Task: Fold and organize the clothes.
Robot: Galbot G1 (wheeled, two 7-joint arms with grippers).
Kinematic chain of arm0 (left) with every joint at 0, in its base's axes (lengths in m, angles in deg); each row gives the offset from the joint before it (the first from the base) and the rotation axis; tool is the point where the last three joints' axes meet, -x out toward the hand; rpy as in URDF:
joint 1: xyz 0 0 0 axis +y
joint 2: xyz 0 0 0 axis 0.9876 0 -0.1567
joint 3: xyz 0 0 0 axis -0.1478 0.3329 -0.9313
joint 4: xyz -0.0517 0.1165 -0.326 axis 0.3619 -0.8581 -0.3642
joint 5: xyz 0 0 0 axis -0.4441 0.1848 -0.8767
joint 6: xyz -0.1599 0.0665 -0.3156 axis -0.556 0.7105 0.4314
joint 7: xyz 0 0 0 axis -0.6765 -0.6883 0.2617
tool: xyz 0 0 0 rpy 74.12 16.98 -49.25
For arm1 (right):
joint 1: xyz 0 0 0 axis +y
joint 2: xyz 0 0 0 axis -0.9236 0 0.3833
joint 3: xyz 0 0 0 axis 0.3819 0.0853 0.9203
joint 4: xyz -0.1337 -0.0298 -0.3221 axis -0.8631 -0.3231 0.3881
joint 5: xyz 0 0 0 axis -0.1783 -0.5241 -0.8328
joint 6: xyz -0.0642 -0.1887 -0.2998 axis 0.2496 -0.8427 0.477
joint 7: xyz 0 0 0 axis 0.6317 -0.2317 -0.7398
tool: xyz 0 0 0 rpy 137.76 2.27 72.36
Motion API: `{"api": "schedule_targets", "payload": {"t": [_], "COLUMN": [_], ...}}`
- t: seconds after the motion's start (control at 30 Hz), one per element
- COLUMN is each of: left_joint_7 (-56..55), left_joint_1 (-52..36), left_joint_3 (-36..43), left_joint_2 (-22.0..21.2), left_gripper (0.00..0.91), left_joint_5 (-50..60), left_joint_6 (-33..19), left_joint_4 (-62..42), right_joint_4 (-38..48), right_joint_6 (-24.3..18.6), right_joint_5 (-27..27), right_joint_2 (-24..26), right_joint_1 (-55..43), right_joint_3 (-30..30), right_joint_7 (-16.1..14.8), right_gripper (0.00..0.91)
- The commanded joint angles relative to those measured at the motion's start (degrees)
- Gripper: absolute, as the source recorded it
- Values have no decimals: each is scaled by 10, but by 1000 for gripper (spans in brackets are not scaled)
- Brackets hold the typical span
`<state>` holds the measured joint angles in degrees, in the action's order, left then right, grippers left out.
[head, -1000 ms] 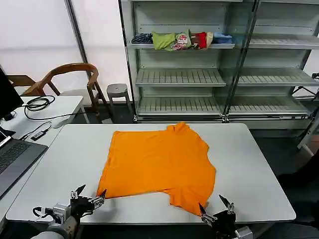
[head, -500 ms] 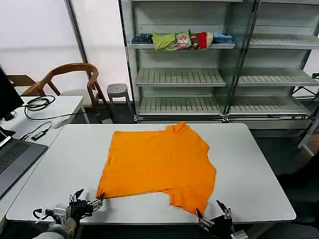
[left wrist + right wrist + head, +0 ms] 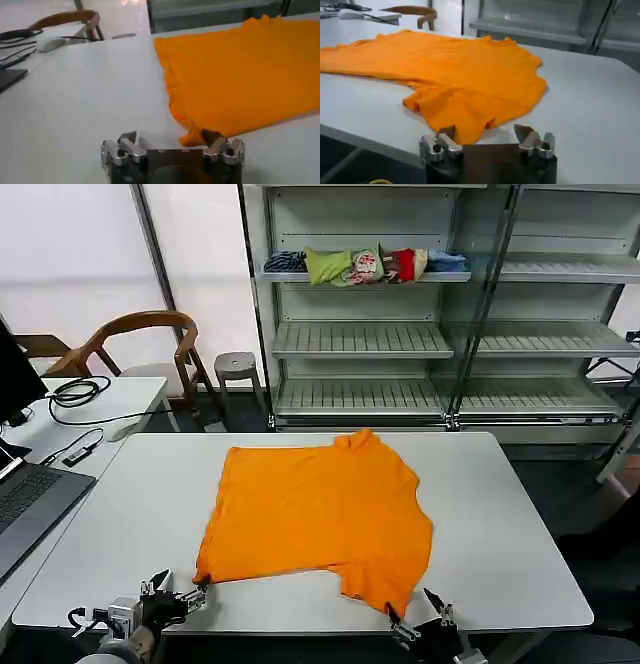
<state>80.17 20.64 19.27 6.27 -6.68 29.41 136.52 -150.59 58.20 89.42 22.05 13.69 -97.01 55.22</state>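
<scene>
Between the open, empty left hand (image 3: 178, 596) and right hand (image 3: 418, 619) lies the orange T-shirt's (image 3: 320, 509) near hem.

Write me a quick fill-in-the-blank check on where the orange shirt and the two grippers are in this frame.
1. The T-shirt lying flat on the white table is bright ____.
2. Both grippers sit at the table's ____ edge.
3. The left gripper, fingers open, is beside the shirt's near-____ corner.
4. The right gripper has its fingers ____, holding nothing.

Missing words: orange; near; left; open
</scene>
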Motion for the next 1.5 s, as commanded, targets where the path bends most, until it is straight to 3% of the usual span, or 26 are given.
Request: {"api": "schedule_targets", "payload": {"t": [0.03, 0.57, 0.83, 1.03, 1.5], "left_joint_7": [4, 24, 46, 54, 71], "left_joint_1": [1, -11, -66, -114, -210], "left_joint_3": [2, 3, -11, -2, 31], "left_joint_2": [-2, -1, 30, 47, 38], "left_gripper": [20, 20, 20, 20, 20], "left_joint_5": [-1, -15, -53, -80, -118], "left_joint_6": [0, -15, -37, -46, -63], "left_joint_4": [-3, -3, -11, -47, -142], "right_joint_4": [3, -1, -24, 8, 126], "right_joint_6": [7, -11, 7, 26, 43], "right_joint_5": [11, 14, 47, 59, 52], "right_joint_2": [-2, -3, 2, -5, -32], "right_joint_1": [0, -11, -78, -157, -298], "right_joint_3": [10, 4, -19, -24, 24], "right_joint_7": [1, -12, -12, -13, -17], "right_gripper": [0, 0, 0, 0, 0]}}
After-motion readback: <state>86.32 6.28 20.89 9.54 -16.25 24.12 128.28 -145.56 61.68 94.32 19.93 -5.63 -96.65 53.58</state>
